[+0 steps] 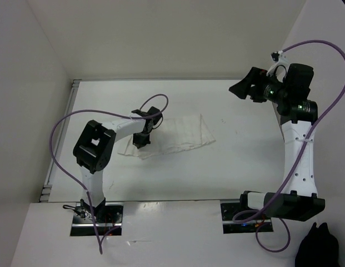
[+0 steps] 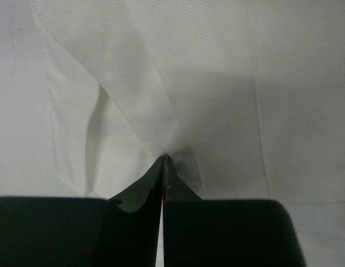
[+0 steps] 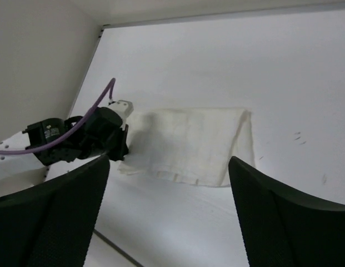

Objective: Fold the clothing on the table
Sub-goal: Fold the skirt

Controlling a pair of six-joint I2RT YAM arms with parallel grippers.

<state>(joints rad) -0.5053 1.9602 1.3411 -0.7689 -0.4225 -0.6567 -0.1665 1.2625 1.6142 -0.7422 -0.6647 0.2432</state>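
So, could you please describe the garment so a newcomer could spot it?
On the big white table, look left of centre, at the left gripper. There lies the clothing, thin wrinkled white fabric, one edge pinched in those shut jaws. The only other cloth, a black bundle, sits by the base of the right arm.

Left arm (image 1: 94, 147), right arm (image 1: 297, 156): white links, black joints, purple cables (image 1: 94, 113).

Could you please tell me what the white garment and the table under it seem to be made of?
The clothing: thin woven fabric, probably cotton or a blend; a fine weave shows, and it puckers where the left pincer pinches it. The table: a hard, smooth, matte white board, perhaps laminate or painted; no grain shows.
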